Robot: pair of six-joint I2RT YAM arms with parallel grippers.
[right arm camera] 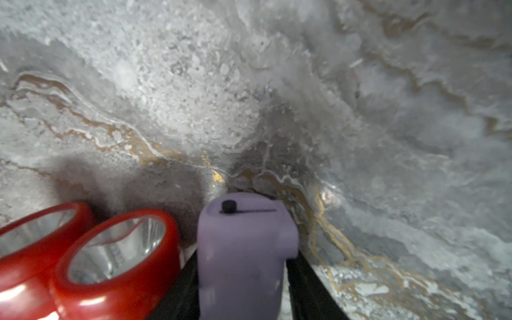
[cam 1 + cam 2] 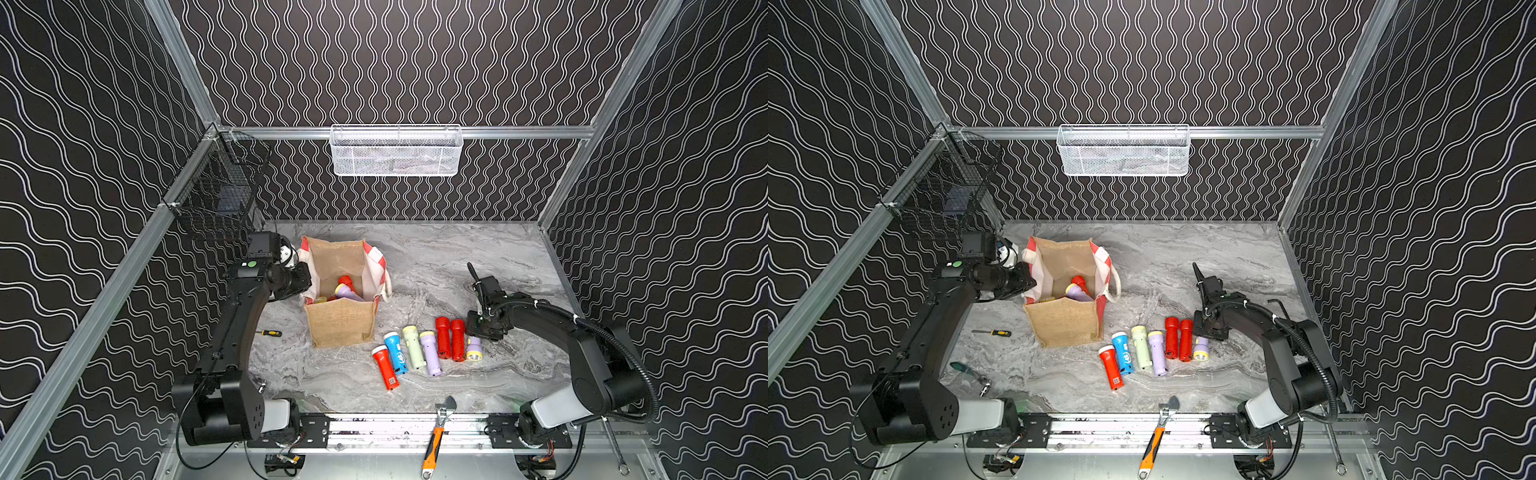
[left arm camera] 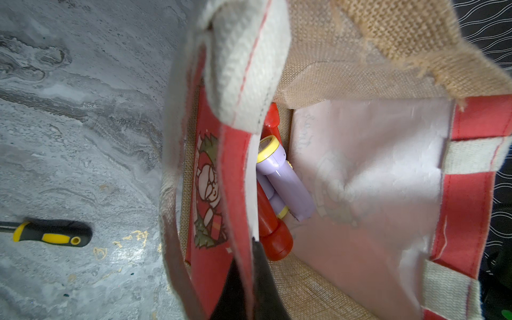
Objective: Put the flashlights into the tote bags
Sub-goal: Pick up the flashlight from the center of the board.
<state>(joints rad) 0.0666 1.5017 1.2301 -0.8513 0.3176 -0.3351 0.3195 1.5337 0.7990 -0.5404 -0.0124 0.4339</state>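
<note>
Grey marbled bench [image 2: 457, 266], dark wave-patterned walls on every side.

1. My right gripper [image 1: 243, 260]: low on the bench, jaws narrowed against both flanks of the lilac flashlight [image 2: 473, 348]. It lies between them and is not yet lifted.
2. Row of 6 flashlights [image 2: 414, 347]: 2 red ones just beside that gripper, then lilac, pale green, blue and red, each farther off toward the bag.
3. Tote bag [image 2: 340, 324]: upright, mouth open, well apart from my right gripper, beyond the row. The stowed flashlights [image 3: 282, 180] inside number at least 1 red and 2 lilac.
4. My left gripper [image 3: 249, 277]: fully closed on the bag's side panel, holding the mouth open.

Step in hand, as I judge it: securing the pick of the lilac flashlight.

Next move calls for a firm hold, a straight lift clear of the red pair, a carry over the row, and a release above the open mouth while my left gripper holds the panel.
</note>
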